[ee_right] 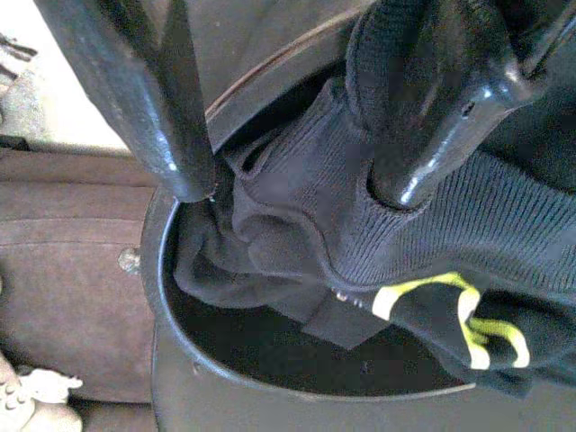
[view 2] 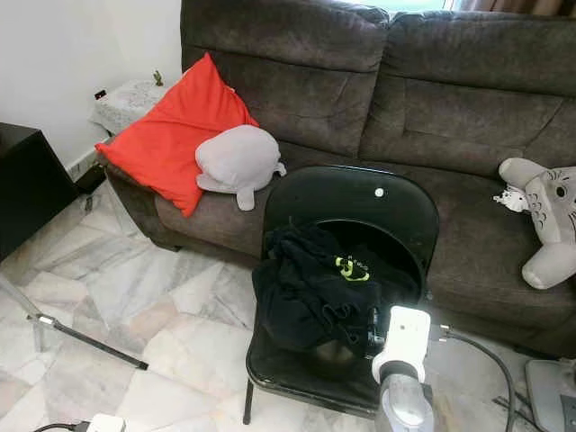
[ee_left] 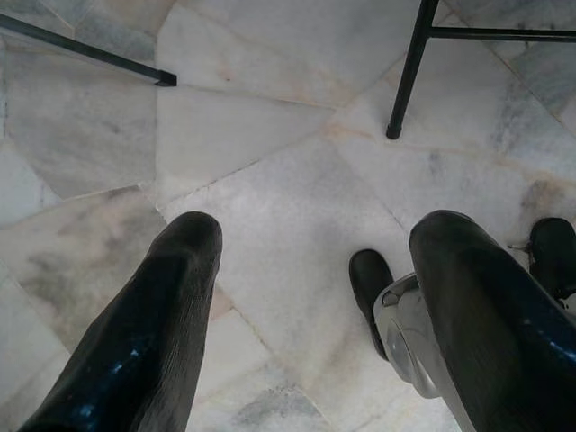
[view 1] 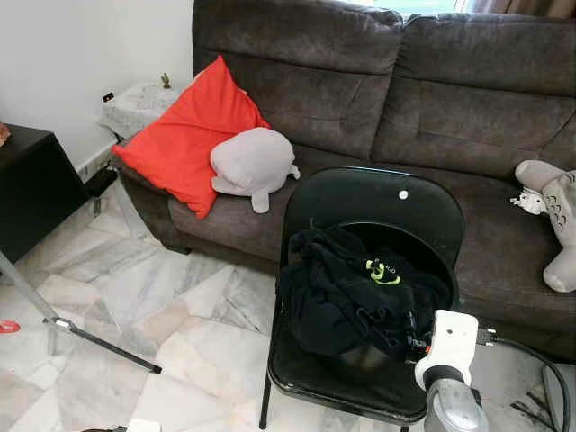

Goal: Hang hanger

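A crumpled black knit garment (view 1: pixel 351 292) with a yellow-green logo (view 1: pixel 382 270) lies heaped in a round black tub on the seat of a black folding chair (view 1: pixel 378 202). My right arm (view 1: pixel 450 355) reaches in from the lower right to the garment's right side. In the right wrist view my right gripper (ee_right: pixel 292 193) is open, its two black fingers (ee_right: pixel 171 126) set down either side of a thick fold of the knit cloth, tips touching it. My left gripper (ee_left: pixel 319 229) hangs open over the marble floor (ee_left: pixel 270 162) with nothing between its fingers.
Behind the chair stands a dark brown sofa (view 1: pixel 450 81) with a red cushion (view 1: pixel 193 135), a grey plush (view 1: pixel 252 162) and another plush (view 1: pixel 553 211) at the right. A tripod leg (view 1: pixel 99 342) crosses the floor at left. A black cabinet (view 1: pixel 31 189) stands far left.
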